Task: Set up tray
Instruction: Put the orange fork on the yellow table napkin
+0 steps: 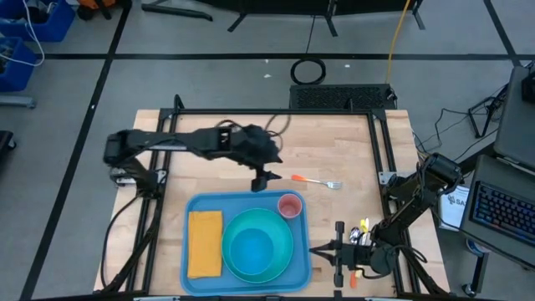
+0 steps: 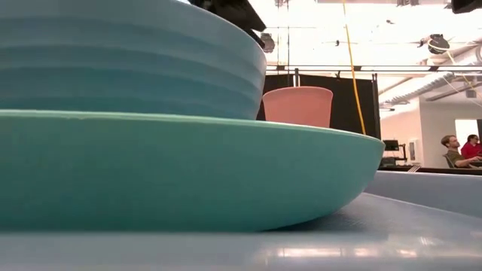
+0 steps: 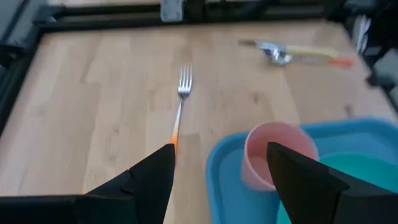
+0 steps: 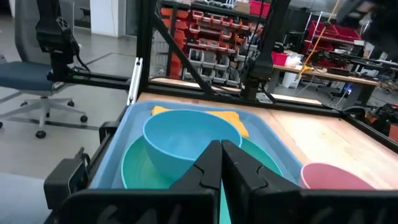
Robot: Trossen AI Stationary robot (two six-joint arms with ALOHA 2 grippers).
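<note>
High view: tray [image 1: 247,206] low in the frame's centre, long side running left to right, near edge close to the table [image 1: 209,150] front. Left gripper [image 1: 261,181] just above the tray's upper rim, slightly left of the pink cup [image 1: 289,205]; fingers spread wide, nothing between them. Right gripper [image 1: 322,249] parked just beside the tray's right rim, low right of centre, fingers pressed together on nothing.

Left wrist view: pink cup [image 3: 278,154] upright inside the tray's corner [image 3: 219,163], seen at the right dark finger, whose tip overlaps it in the view.

Edges and room: bare wood across the whole upper half of the table, broken only by the fork [image 1: 318,181], which lies right of the left gripper and well clear of the tray rim. Black frame rails along left, right and far sides. Narrow strip between tray and right rail, crowded by the right arm and a small cluster of utensils [image 1: 361,232], too small to tell apart.

Count: one tray, one yellow-orange napkin [image 1: 205,242] at its left end, one teal plate [image 1: 257,242] in the middle, one blue bowl [image 1: 252,247] sitting on the plate, one pink cup at the upper right corner, one fork on the wood.

Low view: plate [image 2: 188,173] and bowl [image 2: 128,56] filling the frame, cup [image 2: 298,105] behind them.
</note>
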